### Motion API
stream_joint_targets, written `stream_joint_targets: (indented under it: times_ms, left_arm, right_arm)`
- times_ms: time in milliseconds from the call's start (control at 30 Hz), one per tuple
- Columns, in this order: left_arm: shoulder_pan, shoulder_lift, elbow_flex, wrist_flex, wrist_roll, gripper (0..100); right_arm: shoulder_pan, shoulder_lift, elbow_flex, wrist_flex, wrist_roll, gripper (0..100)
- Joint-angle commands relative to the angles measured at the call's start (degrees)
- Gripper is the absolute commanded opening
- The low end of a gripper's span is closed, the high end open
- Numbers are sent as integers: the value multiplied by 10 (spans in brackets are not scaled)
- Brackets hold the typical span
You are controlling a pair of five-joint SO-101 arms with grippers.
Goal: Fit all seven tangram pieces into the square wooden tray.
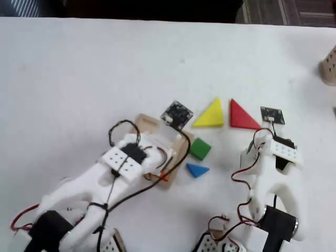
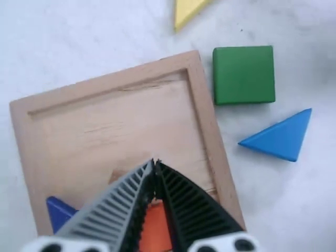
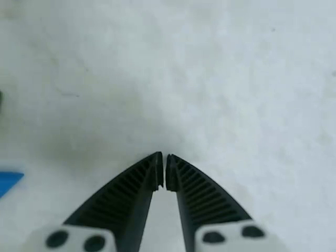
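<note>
White table (image 1: 79, 79) bears the wooden tray (image 2: 205, 105), an orange piece (image 2: 155, 231) and a corner blue piece (image 2: 58, 210) inside under the left gripper (image 2: 155, 165), jaws pressed together like the right gripper (image 3: 163, 170); filling seems barely begun, so next, likely, opening for the green square (image 2: 243, 74) just off the tray's edge.

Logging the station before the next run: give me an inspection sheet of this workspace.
Surface: white table.
Job's things: wooden tray holds a blue piece and an orange piece; yellow triangle, red triangle, green square, blue triangle lie outside.
Clutter: nothing seen.
Grippers: left gripper shut above the tray; right gripper shut over bare table.
Cables: black and red wires loop along both arms.
Surroundings: tan holed object at the table's edge.
</note>
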Motion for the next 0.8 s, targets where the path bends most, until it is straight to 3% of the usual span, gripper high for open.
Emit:
stream_joint_targets:
  times_ms: [0,400,767]
  left_arm:
    - [20,36,-40,-11,6,22]
    - [18,40,-51,66,1,22]
    - [14,-24,-51,77,4,22]
  right_arm:
    - [-7,-22,-4,0,8,21]
    - [-7,-22,-4,0,8,21]
    - [-7,-22,-4,0,8,21]
